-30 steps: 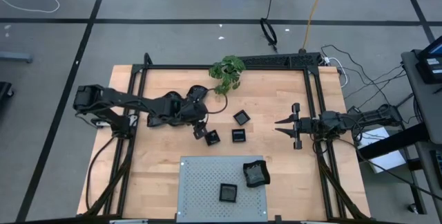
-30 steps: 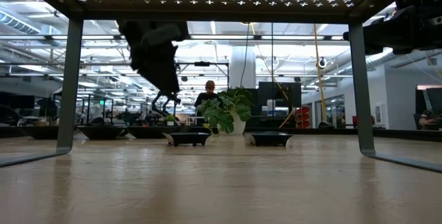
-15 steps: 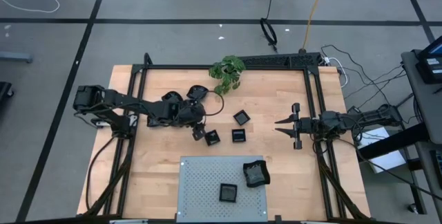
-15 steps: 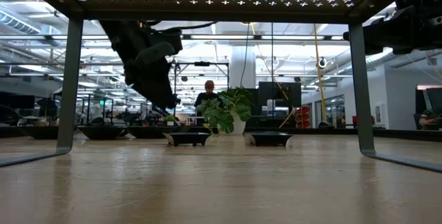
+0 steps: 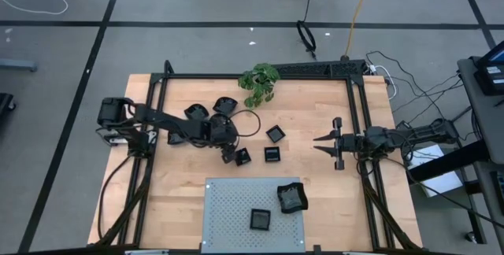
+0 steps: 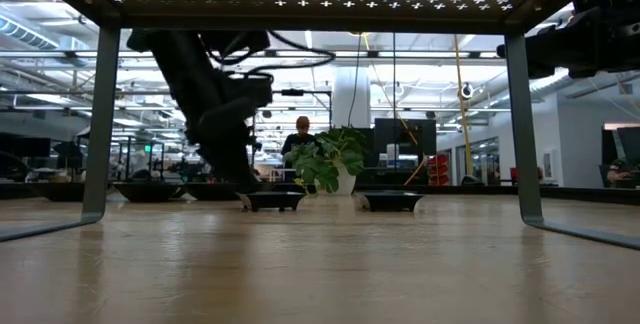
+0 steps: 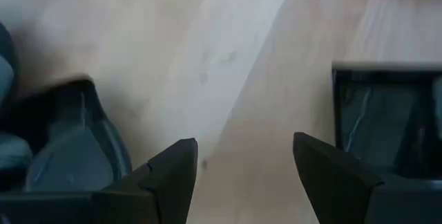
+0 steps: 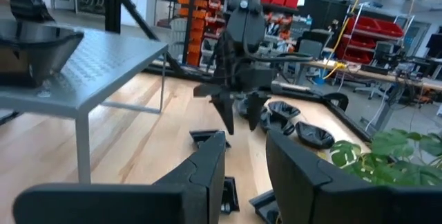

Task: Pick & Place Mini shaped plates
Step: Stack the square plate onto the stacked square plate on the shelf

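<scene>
Several mini shaped plates lie flat on the wooden table: two square ones (image 5: 242,157) (image 5: 271,154), one farther back (image 5: 275,134), and a few rounded ones (image 5: 194,112) (image 5: 224,104). My left gripper (image 5: 229,155) points steeply down, low over the table, just left of the nearest square plate (image 7: 387,113). It is open, with bare wood between its fingers (image 7: 245,155) and a dark glossy dish (image 7: 62,141) at its other side. My right gripper (image 5: 324,139) waits level at the table's right, its fingers (image 8: 245,158) a little apart and holding nothing.
A grey perforated panel (image 5: 236,200) on legs stands at the near edge and carries two more black plates (image 5: 261,219) (image 5: 291,198). A green plant (image 5: 258,82) stands at the far edge. A black frame (image 5: 358,121) borders the table. A person (image 6: 303,134) is far behind.
My left gripper has sunk toward the table beside the square plate, staying open, and the arm behind it has dropped lower. No plate has moved.
</scene>
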